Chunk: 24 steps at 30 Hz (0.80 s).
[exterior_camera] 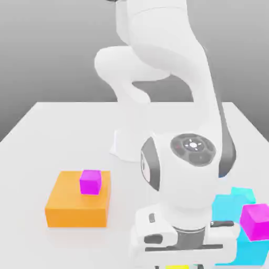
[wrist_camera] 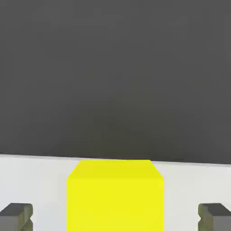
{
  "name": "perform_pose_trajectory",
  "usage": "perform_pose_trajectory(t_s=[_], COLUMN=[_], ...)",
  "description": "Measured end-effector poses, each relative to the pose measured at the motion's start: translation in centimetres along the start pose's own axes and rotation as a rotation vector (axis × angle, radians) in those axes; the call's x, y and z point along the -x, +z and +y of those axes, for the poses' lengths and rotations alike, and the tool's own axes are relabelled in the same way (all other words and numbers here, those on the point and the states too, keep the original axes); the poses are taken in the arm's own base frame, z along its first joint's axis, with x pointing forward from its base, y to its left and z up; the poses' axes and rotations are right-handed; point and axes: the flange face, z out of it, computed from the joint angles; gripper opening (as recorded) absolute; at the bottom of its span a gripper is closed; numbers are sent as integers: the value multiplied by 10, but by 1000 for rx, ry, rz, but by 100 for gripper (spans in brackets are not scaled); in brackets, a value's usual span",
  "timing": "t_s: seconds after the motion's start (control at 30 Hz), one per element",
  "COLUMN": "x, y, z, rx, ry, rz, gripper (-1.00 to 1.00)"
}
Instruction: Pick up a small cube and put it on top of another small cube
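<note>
The claw [wrist_camera: 115, 216] stands open, a finger [wrist_camera: 16, 215] on each side of the yellow cube [wrist_camera: 115, 194] — not touching it. The cube sits on the white surface [exterior_camera: 47, 136], under the arm's hand — well apart from the orange block [exterior_camera: 73, 202] carrying a small magenta cube [exterior_camera: 90, 182].

A simulated tabletop test scene, not a real room: a plain white table [exterior_camera: 42, 126] stands before an even grey backdrop without walls or furniture, a smooth white robot arm [exterior_camera: 173, 79] is mounted on it, and flat-coloured blocks lie about, an orange slab [exterior_camera: 73, 202] and cyan blocks [exterior_camera: 231, 207] among them
</note>
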Motion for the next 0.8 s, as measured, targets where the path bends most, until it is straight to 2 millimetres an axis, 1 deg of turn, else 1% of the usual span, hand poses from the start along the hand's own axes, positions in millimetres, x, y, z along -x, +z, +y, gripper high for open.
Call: perform_pose_trajectory(t_s=[0.1, 0.13, 0.17, 0.23, 0.3, 0.33, 0.4, 0.5, 0.57, 0.6, 0.63, 0.67, 0.7, 0.8], x=[0, 0, 0, 0, 1, 10, 43, 104, 151, 163, 167, 170, 171, 171], y=[0, 7, 3, -18, -45, -61, -94, -144, -175, -173, -163, -150, -135, -135], z=[0, 0, 0, 0, 0, -8, -32, -63, -77, -80, -81, -82, -82, -82], rx=[-1, 0, 0, 0, 0, -2, -7, -9, -5, -3, -2, -1, 0, 0], ry=[0, 0, 0, 0, -1, -35, -153, -355, -496, -533, -548, -555, -559, -559], rz=[0, 0, 0, 0, -1, -2, -7, -9, -7, -5, -3, -3, -2, -2], gripper=[-100, -100, -100, -100, -100, -100, -100, -100, -100, -100, -100, -100, 100, 100])
